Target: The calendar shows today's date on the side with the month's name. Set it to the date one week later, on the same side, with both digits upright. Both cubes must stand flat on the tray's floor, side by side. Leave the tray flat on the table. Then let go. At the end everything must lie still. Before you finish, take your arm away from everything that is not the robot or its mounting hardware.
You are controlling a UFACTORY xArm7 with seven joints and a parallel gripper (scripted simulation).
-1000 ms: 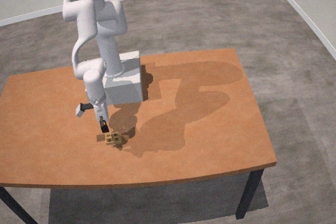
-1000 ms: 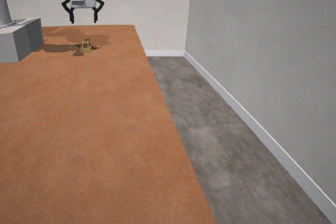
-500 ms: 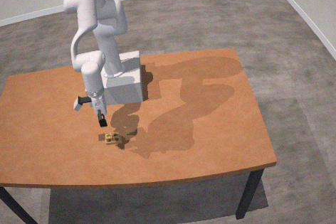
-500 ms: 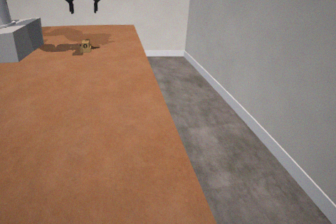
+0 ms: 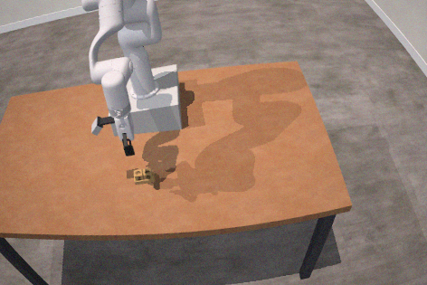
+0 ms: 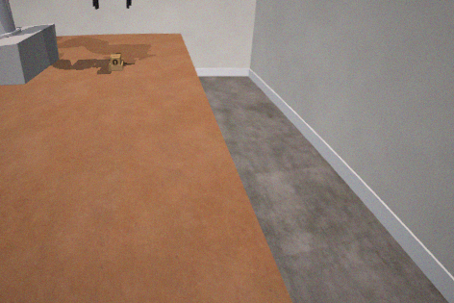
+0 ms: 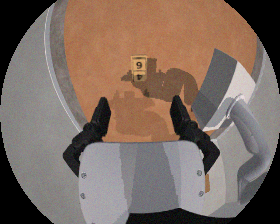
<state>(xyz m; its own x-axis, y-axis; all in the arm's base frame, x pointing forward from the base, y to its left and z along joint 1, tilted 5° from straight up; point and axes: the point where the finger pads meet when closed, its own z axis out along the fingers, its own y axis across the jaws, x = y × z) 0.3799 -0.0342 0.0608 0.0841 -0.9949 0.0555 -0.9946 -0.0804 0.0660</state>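
The small wooden calendar stands on the table, its tray low around the cubes. Two pale wooden cubes show side by side in the top view: a left cube and a right cube. In the exterior view a cube shows a dark 0. In the wrist view a cube face looks like a 6 or 9, with a smaller digit like a 4 below it. The month's name and the exact seating of the cubes are too small to tell. My gripper is open and empty, well above the calendar.
The robot's white base block stands at the back of the table. Shadows of the arm lie over and beside the calendar. The table's front edge lies beyond the calendar, away from the base.
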